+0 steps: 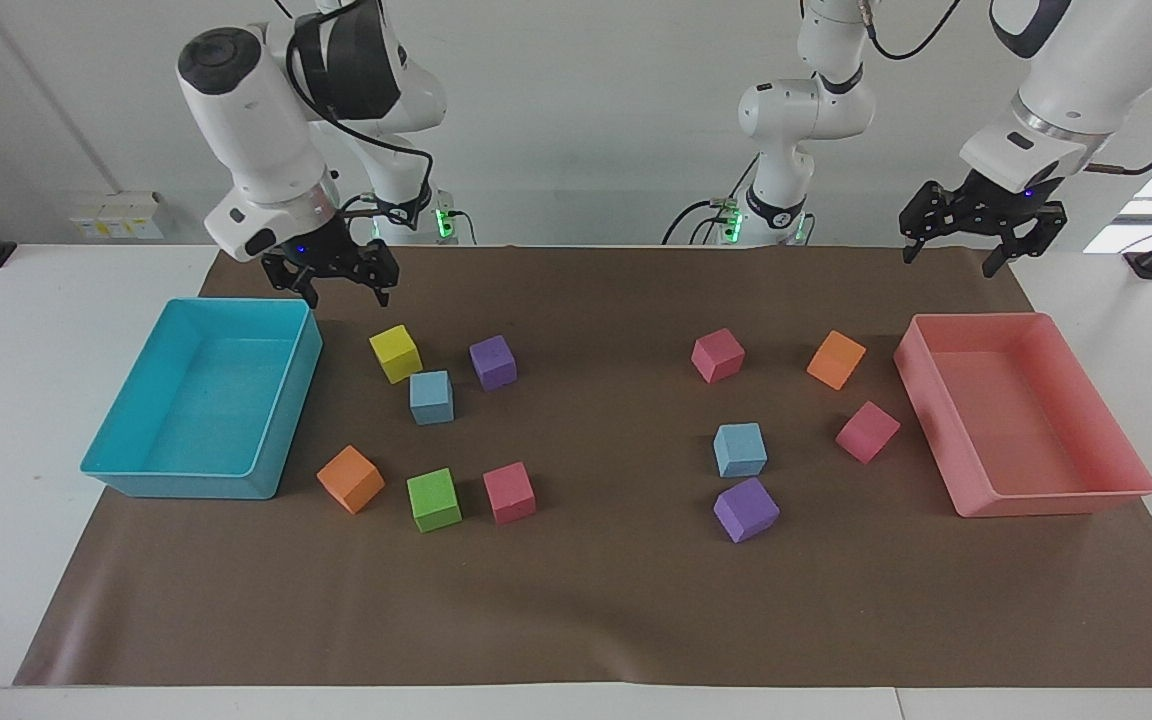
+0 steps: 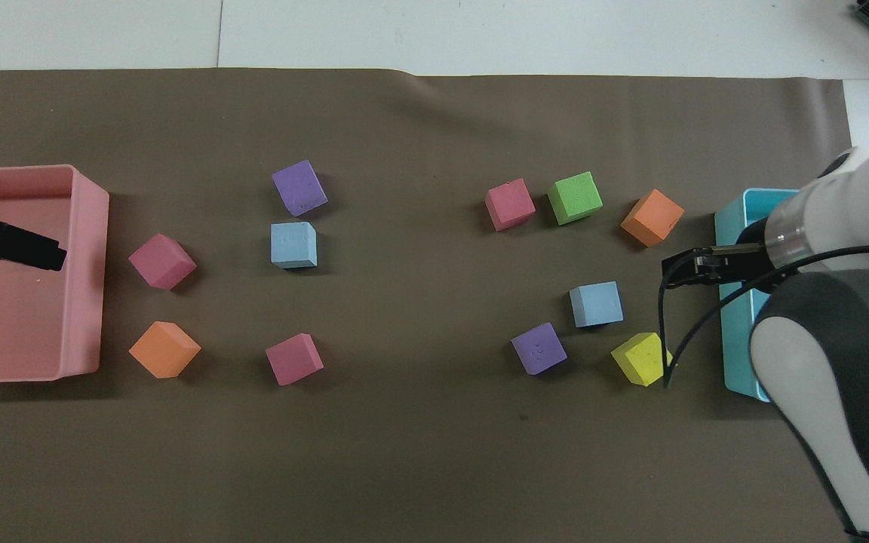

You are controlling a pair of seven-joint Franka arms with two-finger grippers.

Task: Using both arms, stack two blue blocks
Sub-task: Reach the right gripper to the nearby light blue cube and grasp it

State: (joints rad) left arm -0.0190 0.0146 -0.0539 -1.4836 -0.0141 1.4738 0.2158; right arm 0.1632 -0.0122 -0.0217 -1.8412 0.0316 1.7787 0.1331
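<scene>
The right arm's black two-finger gripper (image 1: 341, 291) hangs with its jaws spread and empty over the brown mat, beside the turquoise plastic tray (image 1: 288, 405). One light-blue foam cube (image 1: 431, 397) sits between a yellow foam cube (image 1: 395, 353) and a purple foam cube (image 1: 492, 361). The other light-blue foam cube (image 1: 740, 449) lies toward the left arm's end, just beside another purple cube (image 1: 746, 509) (slightly farther from the robots). The left arm's black gripper (image 1: 956, 250) hangs parted and empty above the pink plastic tray (image 1: 1056, 497).
</scene>
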